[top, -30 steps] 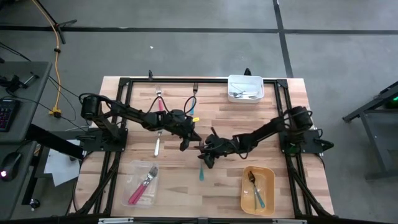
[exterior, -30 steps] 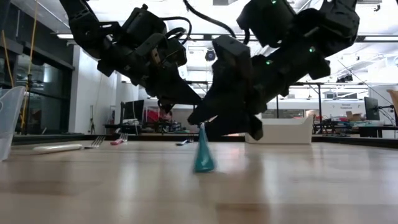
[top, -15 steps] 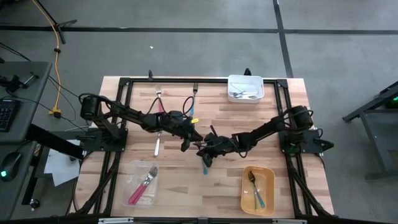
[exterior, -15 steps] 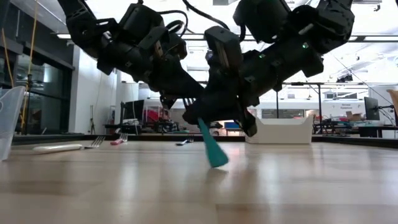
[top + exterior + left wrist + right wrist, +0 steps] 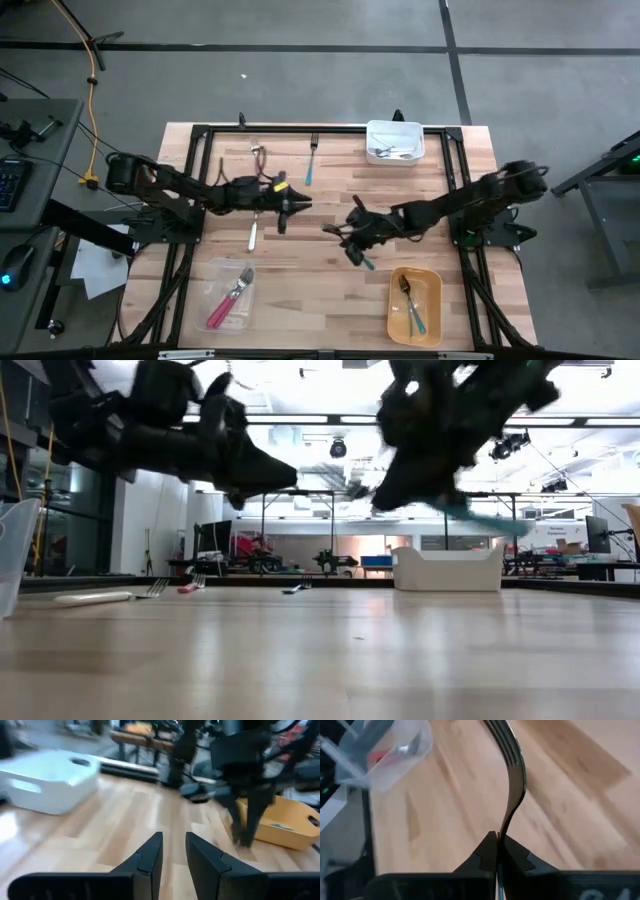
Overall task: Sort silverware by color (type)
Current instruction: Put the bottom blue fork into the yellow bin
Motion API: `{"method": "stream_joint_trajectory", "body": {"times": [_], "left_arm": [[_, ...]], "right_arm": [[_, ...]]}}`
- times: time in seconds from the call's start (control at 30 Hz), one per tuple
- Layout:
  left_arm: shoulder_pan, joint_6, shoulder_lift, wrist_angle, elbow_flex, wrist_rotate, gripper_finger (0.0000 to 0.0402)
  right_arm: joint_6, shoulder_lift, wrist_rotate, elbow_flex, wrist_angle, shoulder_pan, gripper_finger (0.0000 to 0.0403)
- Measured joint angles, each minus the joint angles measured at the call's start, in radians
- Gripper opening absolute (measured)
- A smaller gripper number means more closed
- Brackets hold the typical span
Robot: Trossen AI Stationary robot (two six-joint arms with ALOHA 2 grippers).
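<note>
Sorting is mid-carry. On the left, our left gripper [image 5: 283, 208] hovers over the table with a narrow gap between its fingers and nothing in them; a white-handled fork [image 5: 252, 234] lies just beside it. At centre, our right gripper [image 5: 352, 232] is clamped on a teal fork [image 5: 513, 775], held clear of the wood. To the right sits the yellow bin [image 5: 432, 278] with teal pieces inside. Next, we judge, comes swinging over that bin and releasing above its rim.
</note>
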Motion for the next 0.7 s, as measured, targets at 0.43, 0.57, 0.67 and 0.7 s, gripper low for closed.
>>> {"method": "stream_joint_trajectory", "body": {"times": [0.43, 0.57, 0.67, 0.7], "left_arm": [[0.0, 0.093, -0.094, 0.094, -0.139, -0.178, 0.0078], [0.0, 0.12, -0.094, 0.092, -0.14, -0.194, 0.0078], [0.0, 0.128, -0.094, 0.089, -0.14, -0.193, 0.0078], [0.0, 0.128, -0.094, 0.088, -0.14, -0.193, 0.0078]], "right_arm": [[0.585, -0.321, 0.015, 0.001, -0.405, 0.181, 0.0001], [0.875, -0.331, 0.01, 0.0, -0.518, 0.318, 0.0001], [1.086, -0.328, 0.045, 0.0, -0.536, 0.433, 0.0001], [1.151, -0.325, 0.071, 0.0, -0.533, 0.471, 0.0001]]}}
